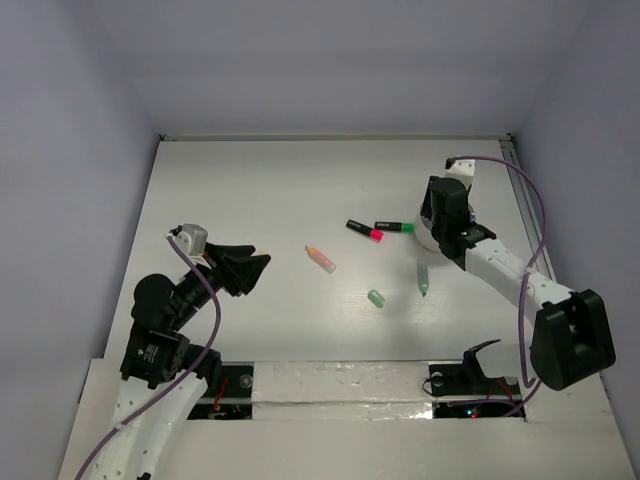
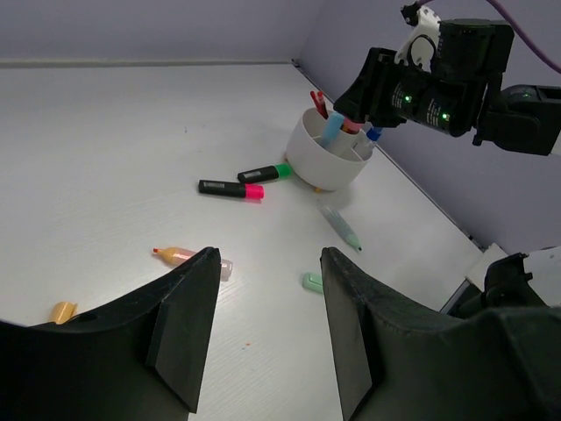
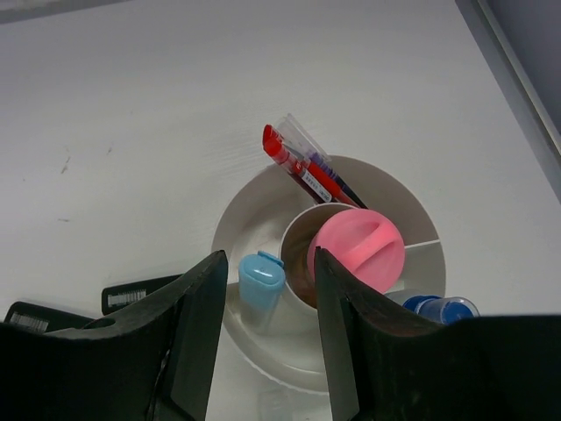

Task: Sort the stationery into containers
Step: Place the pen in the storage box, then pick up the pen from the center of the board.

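The whitish round cup (image 3: 254,215) has inner compartments that hold a pink-capped bottle (image 3: 359,250), red pens (image 3: 302,171), a blue marker (image 3: 261,281) and a blue-capped item (image 3: 443,309). My right gripper (image 3: 267,263) hangs open just above the cup, its jaws either side of the blue marker without touching it. On the table lie a pink-tipped black marker (image 1: 365,230), a green-tipped black marker (image 1: 395,226), an orange marker (image 1: 320,258), a mint eraser (image 1: 376,298) and a mint pen (image 1: 424,277). My left gripper (image 1: 255,265) is open and empty, left of the orange marker.
A small orange piece (image 2: 61,311) lies near the left gripper. The right arm (image 1: 500,265) covers most of the cup (image 1: 423,240) in the top view. Walls enclose the table at the left, back and right.
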Robot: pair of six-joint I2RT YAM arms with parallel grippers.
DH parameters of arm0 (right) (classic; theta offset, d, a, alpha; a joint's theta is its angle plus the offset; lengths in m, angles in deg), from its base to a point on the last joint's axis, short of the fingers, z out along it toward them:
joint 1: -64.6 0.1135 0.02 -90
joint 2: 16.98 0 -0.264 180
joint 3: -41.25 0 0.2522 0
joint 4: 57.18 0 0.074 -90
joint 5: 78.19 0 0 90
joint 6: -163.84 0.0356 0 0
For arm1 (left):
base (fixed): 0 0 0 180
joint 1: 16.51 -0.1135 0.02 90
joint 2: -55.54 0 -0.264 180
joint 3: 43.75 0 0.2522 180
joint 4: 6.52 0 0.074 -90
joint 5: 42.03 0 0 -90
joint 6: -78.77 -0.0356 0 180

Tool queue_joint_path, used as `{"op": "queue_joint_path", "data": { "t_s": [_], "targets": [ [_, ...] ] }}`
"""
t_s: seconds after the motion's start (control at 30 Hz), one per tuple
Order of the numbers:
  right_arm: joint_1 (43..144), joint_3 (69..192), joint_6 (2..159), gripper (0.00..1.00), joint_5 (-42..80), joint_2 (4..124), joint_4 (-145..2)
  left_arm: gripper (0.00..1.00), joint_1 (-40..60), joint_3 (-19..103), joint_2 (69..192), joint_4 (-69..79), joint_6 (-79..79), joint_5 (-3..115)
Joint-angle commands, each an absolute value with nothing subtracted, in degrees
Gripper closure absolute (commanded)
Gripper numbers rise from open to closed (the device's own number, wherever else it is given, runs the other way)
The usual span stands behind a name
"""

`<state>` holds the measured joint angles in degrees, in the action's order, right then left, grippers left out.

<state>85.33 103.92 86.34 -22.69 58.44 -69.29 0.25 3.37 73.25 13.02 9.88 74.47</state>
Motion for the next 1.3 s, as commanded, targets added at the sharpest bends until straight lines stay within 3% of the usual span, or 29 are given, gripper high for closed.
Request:
{"op": "queue_joint_path", "data": {
  "t_s": [0.0,0.23,0.43,0.53,0.57,0.8,0.93,1.07,1.27],
  "targets": [
    [85.87,105.38,87.03,0.49,-22.39,56.06,-69.44,0.54,-0.16,4.20,73.29,9.52,9.87,75.66],
    [86.92,106.52,88.08,0.50,-19.84,52.63,-72.86,0.54,-0.69,4.11,73.64,9.52,9.87,75.92],
    [91.49,107.40,88.08,0.58,-16.59,51.31,-75.86,0.54,-1.21,4.11,73.73,9.44,9.96,75.92],
    [92.81,108.10,87.65,0.73,-12.11,52.01,-77.18,0.54,-1.21,4.02,73.64,9.44,9.96,75.92],
    [93.59,108.36,87.30,0.83,-10.10,52.54,-77.27,0.54,-1.21,4.11,73.82,9.44,10.04,75.92],
    [96.68,115.56,82.73,0.88,-0.61,63.42,-82.44,0.62,-1.21,4.11,73.64,9.70,10.04,75.22],
    [96.68,123.73,77.64,0.75,7.12,74.58,-88.76,0.66,-1.21,4.11,73.73,9.79,10.04,75.13],
    [96.68,135.14,71.15,0.51,9.52,86.27,-95.98,0.67,-1.21,4.20,73.73,9.96,10.04,74.95],
    [96.68,142.63,65.15,0.37,14.26,95.95,-100.64,0.67,-1.21,4.20,73.99,9.88,10.04,75.04]
  ]
}}
